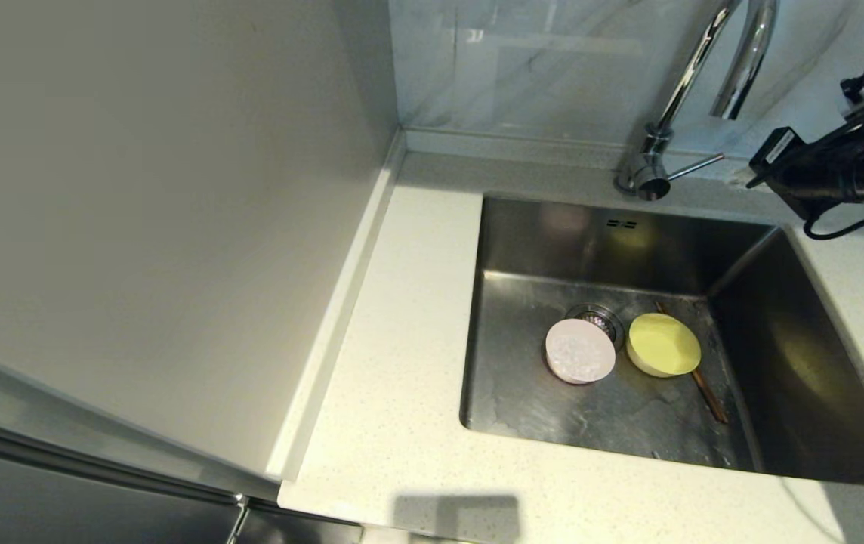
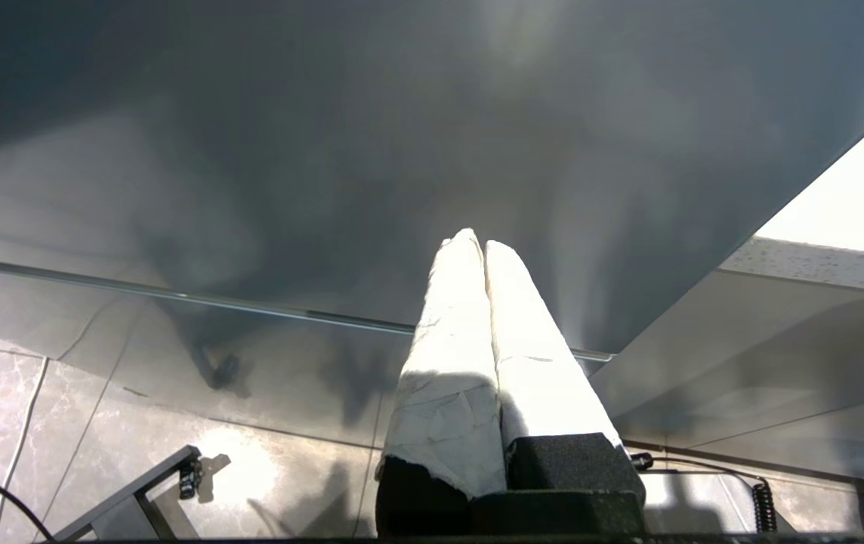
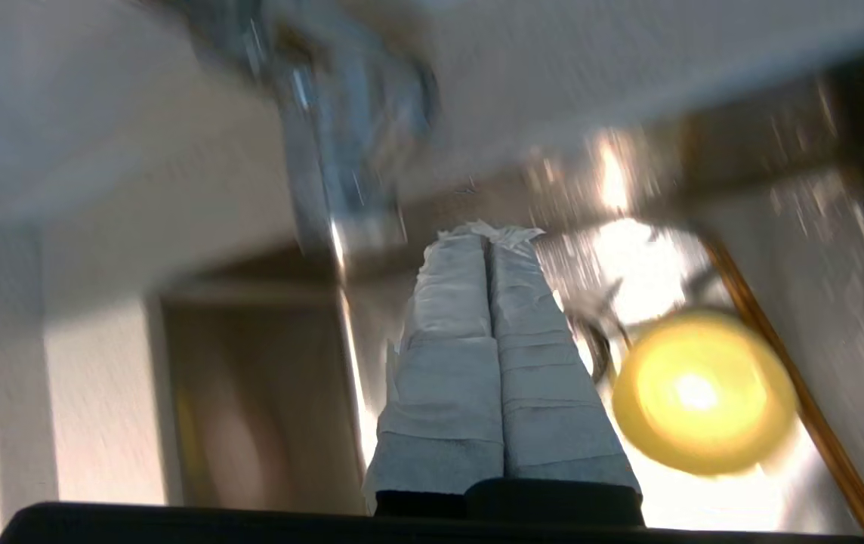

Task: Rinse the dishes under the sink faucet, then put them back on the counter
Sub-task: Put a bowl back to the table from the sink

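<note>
In the sink (image 1: 794, 355), a pale pink bowl (image 1: 580, 351) and a pale yellow bowl (image 1: 664, 345) lie side by side in front of the drain strainer (image 1: 603, 317). Brown chopsticks (image 1: 708, 393) lie partly under the yellow bowl. The chrome faucet (image 1: 692, 68) stands at the back, its lever (image 1: 696, 165) pointing right. My right arm (image 1: 840, 166) hovers over the back right corner, beside the lever. In the right wrist view its gripper (image 3: 486, 234) is shut and empty, with the faucet (image 3: 349, 151) and yellow bowl (image 3: 704, 393) beyond it. My left gripper (image 2: 475, 240) is shut and empty, parked low beside a dark cabinet front.
The speckled counter (image 1: 402, 340) runs left of and in front of the sink, with a low raised edge against a tall grey panel (image 1: 137, 227). A glossy marble-look wall panel (image 1: 538, 68) rises behind the faucet. A black cable (image 1: 847, 223) hangs from the right arm.
</note>
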Motion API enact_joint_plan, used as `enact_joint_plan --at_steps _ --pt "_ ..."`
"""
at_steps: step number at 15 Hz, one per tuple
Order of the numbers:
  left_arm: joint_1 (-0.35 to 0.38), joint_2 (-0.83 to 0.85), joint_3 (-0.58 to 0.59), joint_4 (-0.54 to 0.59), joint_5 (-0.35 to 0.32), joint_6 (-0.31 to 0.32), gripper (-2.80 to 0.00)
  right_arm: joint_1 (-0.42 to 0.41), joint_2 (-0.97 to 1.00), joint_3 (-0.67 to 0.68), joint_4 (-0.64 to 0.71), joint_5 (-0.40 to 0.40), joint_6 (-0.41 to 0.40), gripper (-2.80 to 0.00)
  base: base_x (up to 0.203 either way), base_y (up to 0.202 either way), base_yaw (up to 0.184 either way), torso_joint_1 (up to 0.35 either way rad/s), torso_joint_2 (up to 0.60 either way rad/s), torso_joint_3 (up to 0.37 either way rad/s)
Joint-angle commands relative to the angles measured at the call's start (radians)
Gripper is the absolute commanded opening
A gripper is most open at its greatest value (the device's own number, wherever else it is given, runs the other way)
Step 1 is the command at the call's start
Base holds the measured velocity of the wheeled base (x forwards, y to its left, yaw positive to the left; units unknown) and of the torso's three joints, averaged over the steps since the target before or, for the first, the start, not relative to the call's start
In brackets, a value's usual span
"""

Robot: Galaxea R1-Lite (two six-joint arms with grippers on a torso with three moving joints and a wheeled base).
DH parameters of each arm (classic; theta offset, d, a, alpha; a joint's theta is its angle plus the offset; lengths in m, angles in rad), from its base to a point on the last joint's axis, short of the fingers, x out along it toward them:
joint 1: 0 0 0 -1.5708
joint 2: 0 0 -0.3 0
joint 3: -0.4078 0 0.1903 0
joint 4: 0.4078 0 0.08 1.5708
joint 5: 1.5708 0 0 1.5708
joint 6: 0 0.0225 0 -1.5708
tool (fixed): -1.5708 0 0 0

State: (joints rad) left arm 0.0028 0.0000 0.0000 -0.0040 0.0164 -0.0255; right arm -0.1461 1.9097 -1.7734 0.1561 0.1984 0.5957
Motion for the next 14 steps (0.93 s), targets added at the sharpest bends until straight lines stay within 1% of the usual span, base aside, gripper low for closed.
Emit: enact_joint_plan --at_steps 1,2,3,4,6,9,10,11,12,14 --pt "0.0 -0.003 0.0 -0.001 0.0 -0.001 -2.8 -0.014 -0.125 0.163 0.008 0.014 -0.039 -2.8 0.0 0.0 0.0 0.0 0.0 0.0" --pt "0.0 -0.003 0.0 -0.001 0.0 -0.001 -2.8 -0.021 -0.165 0.252 0.009 0.024 -0.091 -2.8 0.0 0.0 0.0 0.0 0.0 0.0" --pt "0.0 -0.003 0.0 -0.001 0.0 -0.001 -2.8 -0.035 -0.204 0.342 0.01 0.038 -0.166 -2.8 0.0 0.0 0.0 0.0 0.0 0.0" --pt "0.0 -0.003 0.0 -0.001 0.0 -0.001 -2.8 -0.051 -0.246 0.429 0.011 0.052 -0.272 -2.8 0.0 0.0 0.0 0.0 0.0 0.0" --pt "0.0 -0.003 0.0 -0.001 0.0 -0.001 -2.8 -0.1 -0.309 0.557 0.026 0.069 -0.529 -2.8 0.0 0.0 0.0 0.0 0.0 0.0" --pt "0.0 -0.003 0.0 -0.001 0.0 -0.001 -2.8 -0.169 -0.35 0.609 0.137 0.071 -0.89 -2.8 0.0 0.0 0.0 0.0 0.0 0.0" --pt "0.0 -0.003 0.0 -0.001 0.0 -0.001 -2.8 -0.191 -0.353 0.613 0.151 0.064 -0.986 -2.8 0.0 0.0 0.0 0.0 0.0 0.0" --pt "0.0 -0.003 0.0 -0.001 0.0 -0.001 -2.8 -0.206 -0.356 0.613 0.158 0.02 -1.042 -2.8 0.0 0.0 0.0 0.0 0.0 0.0" --pt "0.0 -0.003 0.0 -0.001 0.0 -0.001 -2.8 -0.209 -0.358 0.608 0.161 -0.02 -1.052 -2.8 0.0 0.0 0.0 0.0 0.0 0.0" --pt "0.0 -0.003 0.0 -0.001 0.0 -0.001 -2.8 -0.209 -0.34 0.603 0.161 -0.024 -1.066 -2.8 0.0 0.0 0.0 0.0 0.0 0.0"
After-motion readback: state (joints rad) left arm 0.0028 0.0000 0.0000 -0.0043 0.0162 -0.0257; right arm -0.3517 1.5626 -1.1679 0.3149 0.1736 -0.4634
